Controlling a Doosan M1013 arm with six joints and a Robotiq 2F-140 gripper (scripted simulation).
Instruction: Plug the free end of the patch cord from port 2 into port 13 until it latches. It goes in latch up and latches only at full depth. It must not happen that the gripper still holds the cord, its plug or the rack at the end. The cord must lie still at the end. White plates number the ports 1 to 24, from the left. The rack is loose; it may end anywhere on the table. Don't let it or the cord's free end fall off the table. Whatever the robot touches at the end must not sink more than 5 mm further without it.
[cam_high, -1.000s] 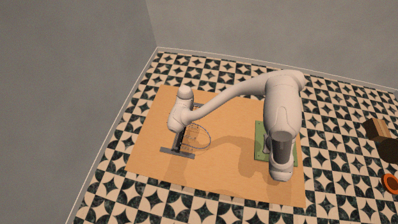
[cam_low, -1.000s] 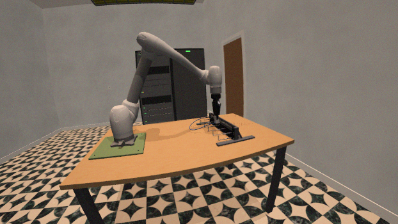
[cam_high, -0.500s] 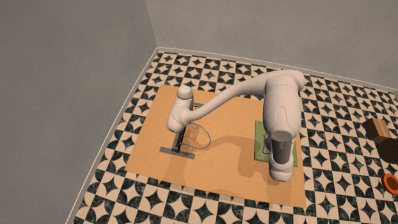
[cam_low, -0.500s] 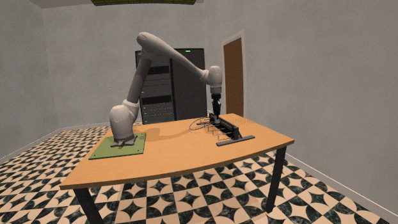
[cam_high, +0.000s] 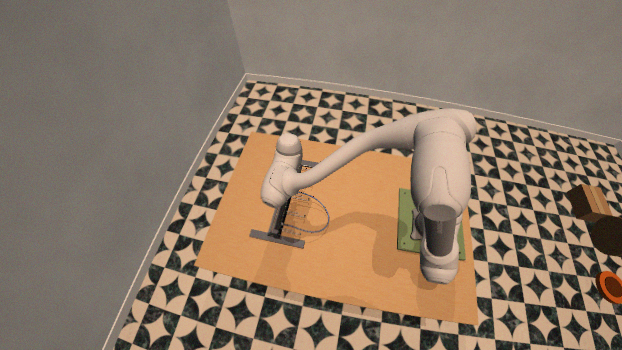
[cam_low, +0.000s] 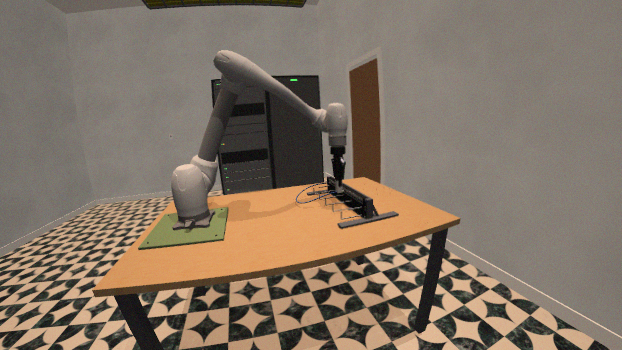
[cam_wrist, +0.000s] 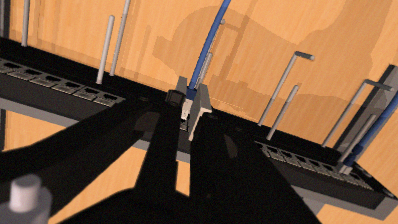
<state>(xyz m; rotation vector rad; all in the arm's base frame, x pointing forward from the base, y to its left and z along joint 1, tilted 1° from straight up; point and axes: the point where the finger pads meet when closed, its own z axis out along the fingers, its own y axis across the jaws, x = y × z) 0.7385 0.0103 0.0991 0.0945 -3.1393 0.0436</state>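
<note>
The black patch panel rack (cam_high: 278, 236) (cam_low: 358, 203) (cam_wrist: 55, 75) stands on the wooden table (cam_high: 350, 270) (cam_low: 280, 245), near its far side from the arm's base. The blue patch cord (cam_high: 321, 220) (cam_low: 302, 195) (cam_wrist: 208, 44) loops over the table in front of it. In the wrist view its plugged end (cam_wrist: 371, 131) sits at the panel's right. My gripper (cam_wrist: 188, 93) (cam_low: 339, 183) is shut on the cord's pale free-end plug (cam_wrist: 185, 111) and holds it against the panel's front, about mid-row. The port itself is hidden by the fingers, so the depth cannot be told.
Grey cable-guide bars (cam_wrist: 287, 75) (cam_wrist: 105, 47) stick out from the rack on either side of the plug. The arm stands on a green base plate (cam_high: 406, 220) (cam_low: 165, 232). A server cabinet (cam_low: 295, 135) stands behind the table. Boxes (cam_high: 590, 202) lie on the floor.
</note>
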